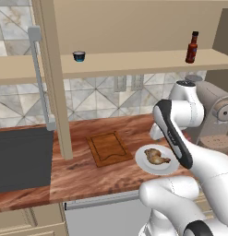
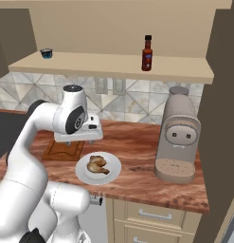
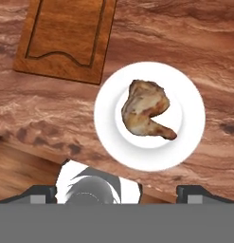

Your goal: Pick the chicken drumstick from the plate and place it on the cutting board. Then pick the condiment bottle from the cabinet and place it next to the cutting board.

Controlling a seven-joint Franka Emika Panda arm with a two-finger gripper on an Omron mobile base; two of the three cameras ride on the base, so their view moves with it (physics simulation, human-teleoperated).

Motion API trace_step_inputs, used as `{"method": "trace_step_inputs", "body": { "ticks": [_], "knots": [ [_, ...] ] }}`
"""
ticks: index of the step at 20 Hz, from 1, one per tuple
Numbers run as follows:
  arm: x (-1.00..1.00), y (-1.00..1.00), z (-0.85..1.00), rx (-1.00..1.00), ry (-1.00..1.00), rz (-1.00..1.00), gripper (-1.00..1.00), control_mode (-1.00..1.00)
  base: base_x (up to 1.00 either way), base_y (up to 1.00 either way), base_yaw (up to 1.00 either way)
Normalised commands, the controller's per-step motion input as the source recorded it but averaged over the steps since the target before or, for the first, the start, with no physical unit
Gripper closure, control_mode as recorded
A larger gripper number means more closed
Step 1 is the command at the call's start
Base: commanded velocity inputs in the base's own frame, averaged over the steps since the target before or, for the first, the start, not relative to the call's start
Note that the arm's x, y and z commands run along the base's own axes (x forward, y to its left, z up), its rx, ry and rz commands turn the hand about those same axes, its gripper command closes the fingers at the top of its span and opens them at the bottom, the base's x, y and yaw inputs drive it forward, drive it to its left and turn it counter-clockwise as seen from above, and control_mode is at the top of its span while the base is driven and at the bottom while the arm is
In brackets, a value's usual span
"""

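The golden-brown roasted chicken drumstick (image 3: pixel 147 112) lies on the round white plate (image 3: pixel 189 90), beside the brown wooden cutting board (image 3: pixel 66 38) (top cut off). The gripper (image 3: pixel 116 192) hangs above, jaws spread wide, empty.

Kitchen — wood countertop (image 1: pixel 101 175), tiled backsplash (image 1: pixel 101 99), coffee machine (image 2: pixel 177 135), drawers (image 2: pixel 151 220).

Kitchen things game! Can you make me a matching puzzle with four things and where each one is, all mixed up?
Things:
1. chicken drumstick
2. condiment bottle
3. cutting board
4. coffee machine

Places:
A. up on the cabinet shelf
B. on the counter at the right, near the wall
C. on the white plate
D. flat on the counter beside the plate

Pairs: 1-C, 2-A, 3-D, 4-B
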Motion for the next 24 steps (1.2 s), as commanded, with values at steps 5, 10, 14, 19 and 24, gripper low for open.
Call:
{"method": "trace_step_inputs", "body": {
  "ticks": [5, 10, 14, 19, 24],
  "knots": [
    [0.00, -0.05, -0.25, 0.00, 0.00, 0.03, -1.00, -1.00, 0.00, 0.00, 0.00],
    [0.00, -0.10, -0.34, 0.00, 0.00, 0.07, -1.00, -1.00, 0.00, 0.00, 0.00],
    [0.00, -0.19, -0.30, -0.01, 0.02, 0.09, -1.00, -1.00, 0.00, 0.00, 0.00],
    [0.00, -0.20, -0.26, 0.00, 0.01, 0.10, -1.00, -1.00, 0.00, 0.00, 0.00],
    [0.02, -0.18, -0.23, 0.00, 0.02, 0.10, -1.00, -1.00, 0.00, 0.00, 0.00]
  ]
}}
